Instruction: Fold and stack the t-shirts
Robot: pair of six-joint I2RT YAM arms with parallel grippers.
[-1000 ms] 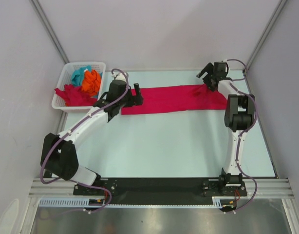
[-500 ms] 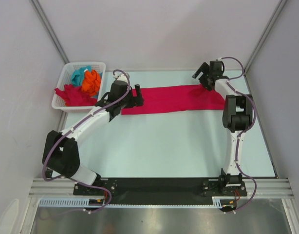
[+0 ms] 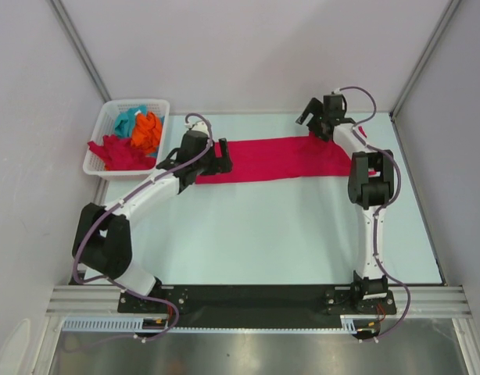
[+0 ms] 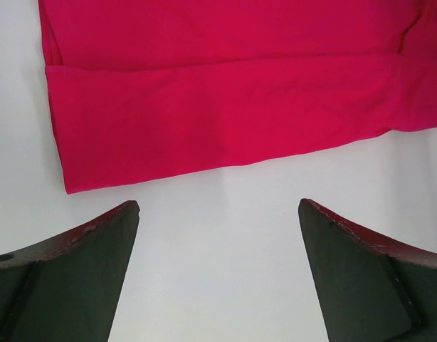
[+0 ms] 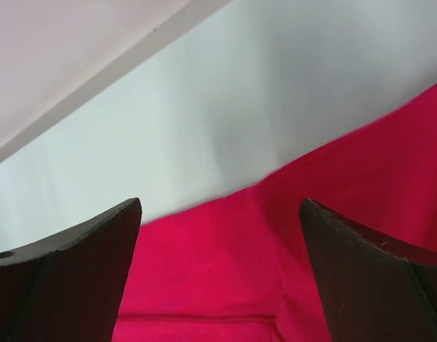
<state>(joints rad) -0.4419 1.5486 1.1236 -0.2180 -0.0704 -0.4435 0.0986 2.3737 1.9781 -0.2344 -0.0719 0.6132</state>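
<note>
One crimson t-shirt, ends partly hidden.

Lab test cell: plain grey walls, alu frame rail, pale table.

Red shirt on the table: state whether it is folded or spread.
Folded. The red shirt lies as a narrow band, and the left wrist view shows one layer's edge lapped over another.

Near half of pale table open for passing; long flat crimson red cloth t-shirt across far side, white plastic lattice basket at far-L corner
</note>
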